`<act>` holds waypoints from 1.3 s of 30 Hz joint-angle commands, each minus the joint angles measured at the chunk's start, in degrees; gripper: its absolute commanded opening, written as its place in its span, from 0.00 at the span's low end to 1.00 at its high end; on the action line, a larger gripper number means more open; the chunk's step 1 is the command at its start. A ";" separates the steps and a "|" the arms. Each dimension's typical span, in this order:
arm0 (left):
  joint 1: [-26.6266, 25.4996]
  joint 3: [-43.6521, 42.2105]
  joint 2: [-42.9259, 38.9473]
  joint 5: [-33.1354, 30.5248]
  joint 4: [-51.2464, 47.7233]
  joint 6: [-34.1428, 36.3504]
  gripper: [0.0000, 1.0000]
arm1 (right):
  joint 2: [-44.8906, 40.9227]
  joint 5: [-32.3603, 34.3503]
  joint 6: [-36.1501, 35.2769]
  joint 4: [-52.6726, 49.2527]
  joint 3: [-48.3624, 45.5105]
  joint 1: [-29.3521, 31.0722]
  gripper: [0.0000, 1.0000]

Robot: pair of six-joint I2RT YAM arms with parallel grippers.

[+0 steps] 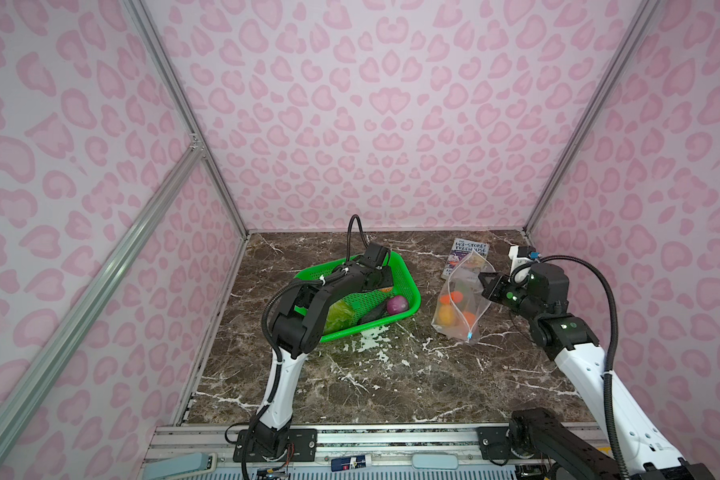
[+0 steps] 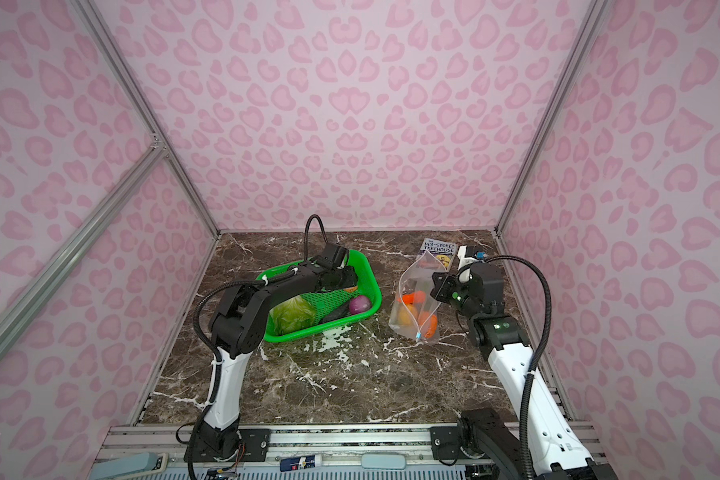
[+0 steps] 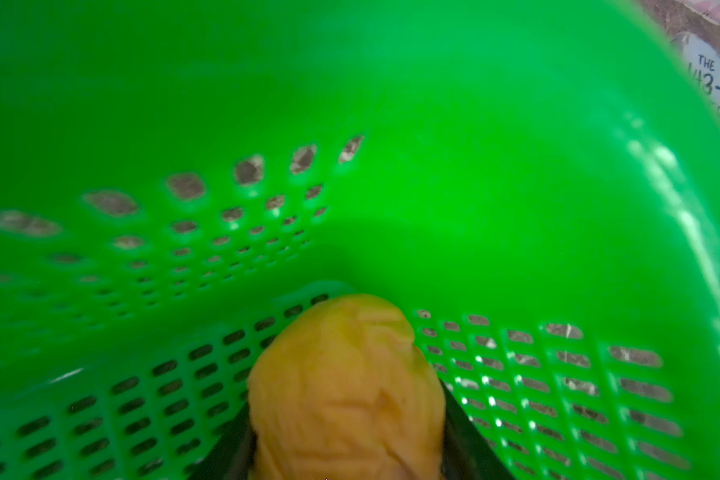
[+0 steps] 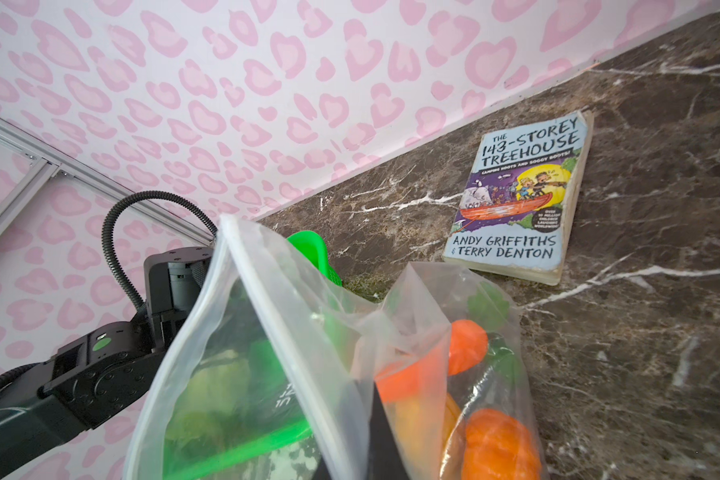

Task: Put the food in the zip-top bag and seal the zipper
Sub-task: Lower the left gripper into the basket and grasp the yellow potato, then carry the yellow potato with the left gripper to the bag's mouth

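Note:
My left gripper (image 1: 385, 282) reaches into the green mesh basket (image 1: 410, 276) and is shut on a tan potato (image 3: 346, 395), with dark fingers (image 3: 460, 419) pressed against both its sides. A white-green cabbage (image 2: 294, 316), a dark eggplant (image 2: 335, 313) and a purple onion (image 2: 359, 304) lie in the basket. My right gripper (image 1: 485, 282) is shut on the upper edge of the clear zip-top bag (image 1: 460, 299), holding its mouth up and open. Inside it lie an orange pumpkin (image 4: 499, 444) and a carrot (image 4: 466, 345). The zipper's blue slider (image 1: 469, 334) hangs at the bag's near end.
A paperback book (image 1: 468, 253) lies flat behind the bag near the back wall. A white block with a blue part (image 1: 520, 257) is the camera mount on my right wrist. Pink patterned walls close in three sides of the marble table (image 1: 391, 382).

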 commanded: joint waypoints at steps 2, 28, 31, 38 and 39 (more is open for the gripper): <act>0.14 -2.94 -4.77 -1.02 1.05 2.04 0.51 | 0.94 2.54 -5.68 -5.65 4.29 -0.09 0.00; -1.77 -13.60 -34.61 11.92 4.27 3.03 0.51 | 19.57 1.15 -0.39 5.14 8.14 11.38 0.00; -3.68 -13.11 -36.76 12.45 4.97 2.66 0.51 | 20.57 1.19 0.04 5.87 8.42 11.77 0.00; -10.69 -12.50 -38.84 10.64 8.99 2.40 0.51 | 19.47 2.77 0.32 5.62 8.20 11.85 0.00; -11.48 -12.45 -38.55 10.46 9.99 2.17 0.51 | 19.02 3.04 0.53 5.70 8.01 11.80 0.00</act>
